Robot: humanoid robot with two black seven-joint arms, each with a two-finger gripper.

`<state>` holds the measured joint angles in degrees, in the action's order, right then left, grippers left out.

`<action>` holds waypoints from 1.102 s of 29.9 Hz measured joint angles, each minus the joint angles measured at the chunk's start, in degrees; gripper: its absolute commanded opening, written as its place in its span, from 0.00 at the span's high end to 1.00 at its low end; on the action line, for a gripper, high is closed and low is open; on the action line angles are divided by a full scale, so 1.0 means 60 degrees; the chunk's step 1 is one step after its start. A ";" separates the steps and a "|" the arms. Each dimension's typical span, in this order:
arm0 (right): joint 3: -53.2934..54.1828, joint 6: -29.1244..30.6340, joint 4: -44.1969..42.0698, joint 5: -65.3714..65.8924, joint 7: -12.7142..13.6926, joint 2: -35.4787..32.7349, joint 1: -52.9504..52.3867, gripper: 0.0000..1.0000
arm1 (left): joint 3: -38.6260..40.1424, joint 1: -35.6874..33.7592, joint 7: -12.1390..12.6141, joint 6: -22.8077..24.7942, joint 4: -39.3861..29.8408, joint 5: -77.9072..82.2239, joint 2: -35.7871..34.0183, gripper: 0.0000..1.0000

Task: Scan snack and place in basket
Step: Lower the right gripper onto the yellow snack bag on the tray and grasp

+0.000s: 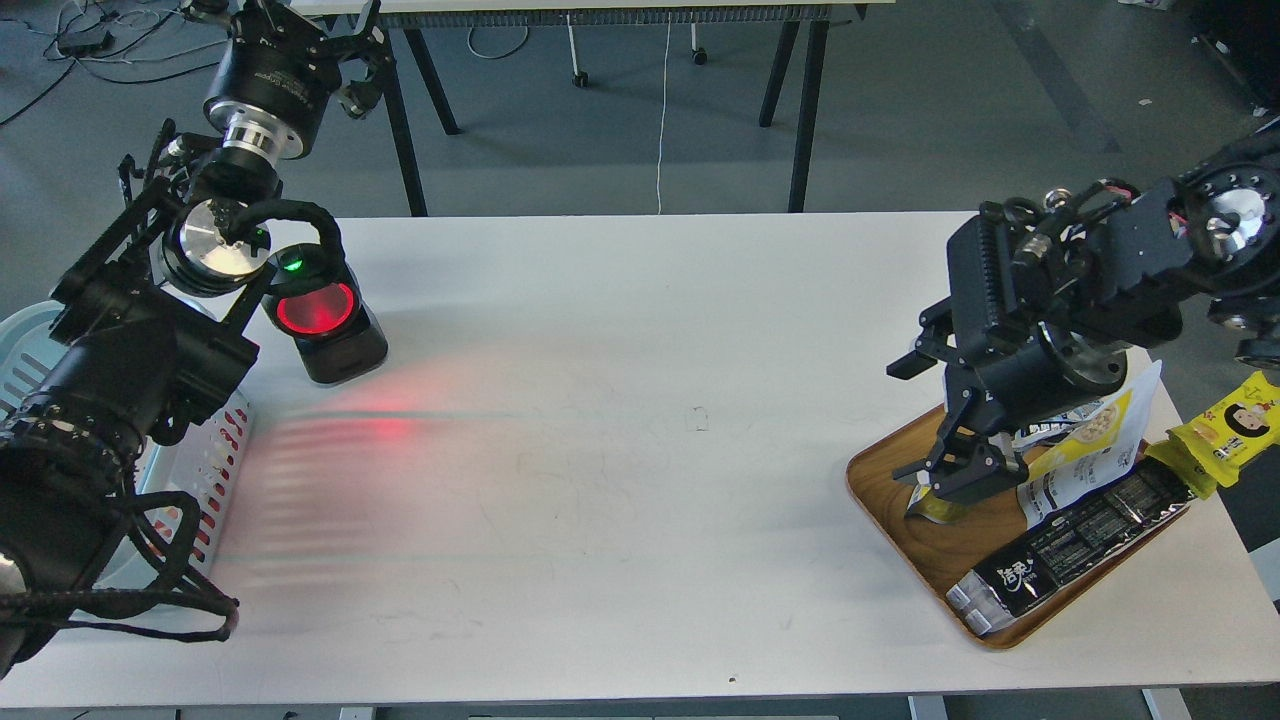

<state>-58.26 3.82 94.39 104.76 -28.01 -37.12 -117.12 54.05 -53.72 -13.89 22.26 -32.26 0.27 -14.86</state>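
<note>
Two alike white-grey and yellow snack pouches lie on the wooden tray [880, 480] at the right. My right gripper [950, 482] points down over the left pouch [932, 508], its fingers wide apart at the pouch's top end and covering most of it. I cannot tell whether they touch it. The other pouch [1095, 450] leans just right of the gripper. The pale blue basket [215, 455] stands at the table's left edge, mostly hidden behind my left arm. My left gripper [345, 55] is held high at the far left, too dark to read.
A black scanner with a glowing red window [318, 312] stands at the back left and casts red light on the table. A long black packet [1080, 535] lies along the tray's front edge. A yellow packet [1225, 430] lies right of the tray at the table's edge.
</note>
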 measured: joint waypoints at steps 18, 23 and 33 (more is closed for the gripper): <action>-0.0757 -0.0257 -0.0301 0.1598 0.0001 -0.0778 0.0373 0.46 | -0.0014 0.0029 0.0000 -0.0004 0.0005 0.0007 0.0054 0.00; -0.0722 -0.0227 -0.0395 0.1609 0.0001 -0.0715 0.0398 0.55 | -0.0015 0.0031 0.0000 -0.0004 0.0004 0.0001 0.0085 0.00; -0.0734 -0.0170 -0.0846 0.1781 0.0002 -0.0697 0.0712 0.80 | -0.0015 0.0031 0.0001 0.0007 0.0001 0.0011 0.0033 0.00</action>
<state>-62.66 2.80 89.32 115.45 -27.99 -41.31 -112.85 53.96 -53.53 -13.88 22.31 -32.25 0.33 -14.66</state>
